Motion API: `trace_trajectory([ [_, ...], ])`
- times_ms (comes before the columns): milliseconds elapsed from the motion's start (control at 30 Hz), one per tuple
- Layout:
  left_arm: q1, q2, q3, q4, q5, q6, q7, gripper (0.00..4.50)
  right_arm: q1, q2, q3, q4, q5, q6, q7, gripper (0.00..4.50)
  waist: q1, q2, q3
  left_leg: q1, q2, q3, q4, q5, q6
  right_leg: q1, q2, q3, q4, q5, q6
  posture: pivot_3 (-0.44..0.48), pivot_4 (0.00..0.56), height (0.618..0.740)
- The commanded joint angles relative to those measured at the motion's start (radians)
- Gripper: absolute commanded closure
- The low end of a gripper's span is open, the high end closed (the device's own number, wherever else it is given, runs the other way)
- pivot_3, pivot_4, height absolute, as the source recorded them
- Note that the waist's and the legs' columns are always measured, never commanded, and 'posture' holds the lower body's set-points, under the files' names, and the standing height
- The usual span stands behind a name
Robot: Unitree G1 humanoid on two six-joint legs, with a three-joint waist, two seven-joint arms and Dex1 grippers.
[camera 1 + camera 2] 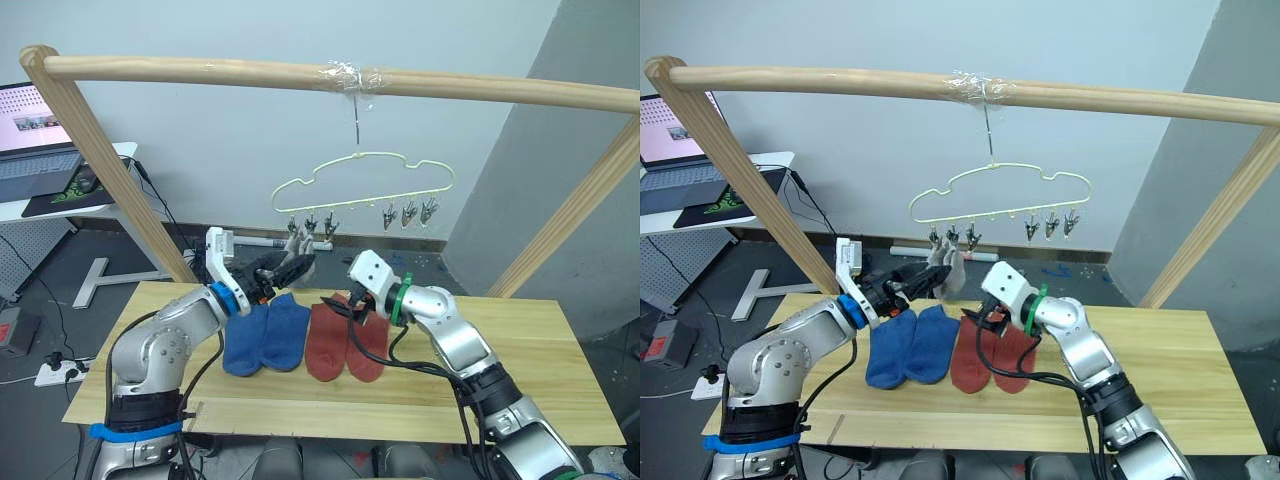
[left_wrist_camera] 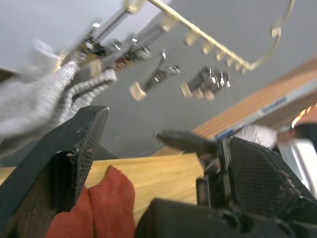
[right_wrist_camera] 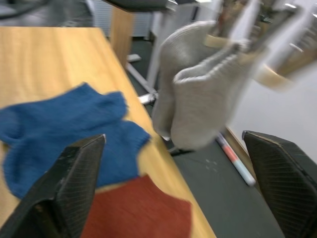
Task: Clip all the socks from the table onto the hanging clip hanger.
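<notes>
My left gripper is raised off the table, just below the left end of the clip hanger, its fingers spread wide with nothing between them. From my left wrist, the clips along the hanger's lower bar hang close ahead, and the two grey socks sit beside my left finger; I cannot tell whether it touches them.

My right gripper hovers low at the far edge of the rust-red socks, also opened wide and holding nothing. Past its fingers I see the grey socks dangling from the hanger's leftmost clips, off the far edge of the table.

On the table, the two blue socks lie side by side on the left, toes toward me, and the two rust-red socks lie just to their right, the pairs touching or nearly so. The right third of the planks holds no socks.

The hanger's hook hangs from the wooden pole, fixed there with clear tape. Its three right-hand clips carry nothing. A laptop sits on a white desk far to the left.
</notes>
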Motion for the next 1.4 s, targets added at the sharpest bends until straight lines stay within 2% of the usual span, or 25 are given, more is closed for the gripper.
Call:
trace_trajectory([
  [33,0.018,-0.010,-0.102,-0.072,0.152,-0.182,-0.014,0.00,0.025,-0.036,-0.100,-0.121,0.059,0.034,-0.019,0.03,0.004,0.000,0.000,0.000,0.000,0.000,0.000,0.000,0.000,0.000,0.000,0.000,0.000,0.000,0.000,0.129,0.061,0.740],
  [100,0.026,-0.033,-0.147,-0.058,0.242,-0.296,-0.001,0.00,0.045,-0.056,-0.129,-0.165,0.072,0.054,-0.024,0.03,0.007,0.000,0.000,0.000,0.000,0.000,0.000,0.000,0.000,0.000,0.000,0.000,0.000,0.000,0.000,0.122,0.060,0.740],
  [200,0.024,-0.102,-0.205,-0.014,0.353,-0.458,0.030,0.54,0.077,-0.082,-0.162,-0.224,0.098,0.081,-0.024,0.00,0.011,0.000,0.000,0.000,0.000,0.001,0.000,0.000,0.000,0.000,0.000,0.001,0.000,0.000,-0.001,0.112,0.062,0.740],
  [333,-0.011,-0.187,-0.255,0.060,0.444,-0.550,0.083,1.73,0.125,-0.104,-0.211,-0.305,0.131,0.121,-0.041,0.00,0.008,0.000,0.000,0.000,0.000,0.002,0.000,0.000,0.000,0.000,0.000,0.002,0.000,0.000,0.000,0.092,0.063,0.740],
  [500,-0.050,-0.256,-0.267,0.157,0.506,-0.627,0.121,1.73,0.158,-0.124,-0.236,-0.387,0.154,0.161,-0.063,0.00,0.003,0.000,0.000,0.000,-0.001,0.002,0.001,0.000,0.000,0.000,0.000,0.003,0.000,-0.001,0.001,0.063,0.065,0.740],
  [600,-0.058,-0.277,-0.265,0.189,0.521,-0.673,0.119,2.29,0.163,-0.119,-0.264,-0.414,0.182,0.189,-0.089,0.00,-0.001,0.000,0.000,0.000,0.000,0.003,0.001,0.000,0.000,0.000,0.000,0.003,0.000,-0.001,0.001,0.063,0.065,0.740],
  [700,-0.054,-0.268,-0.259,0.199,0.540,-0.670,0.123,3.19,0.160,-0.109,-0.283,-0.428,0.198,0.211,-0.120,0.00,-0.001,0.000,0.000,0.000,0.000,0.003,0.001,0.000,0.000,0.000,0.000,0.003,0.000,-0.001,0.000,0.052,0.067,0.740],
  [867,-0.058,-0.260,-0.240,0.229,0.552,-0.668,0.127,3.19,0.150,-0.113,-0.291,-0.455,0.225,0.234,-0.133,0.00,-0.002,0.000,0.000,0.000,-0.001,0.003,0.001,0.000,0.000,0.000,0.000,0.004,0.000,-0.001,0.001,0.049,0.067,0.740],
  [1133,-0.098,-0.281,-0.221,0.315,0.597,-0.716,0.188,3.19,0.116,-0.158,-0.319,-0.530,0.356,0.314,-0.071,0.00,-0.004,0.000,0.000,0.000,-0.001,0.003,0.001,0.000,0.000,0.000,0.000,0.003,0.000,-0.001,0.002,0.035,0.066,0.740],
  [1400,-0.127,-0.305,-0.218,0.381,0.629,-0.764,0.229,3.19,0.091,-0.175,-0.315,-0.534,0.393,0.335,-0.094,0.00,-0.007,0.000,0.000,0.000,-0.001,0.003,0.001,0.000,0.000,0.000,0.000,0.003,0.000,-0.001,0.001,0.033,0.063,0.740],
])
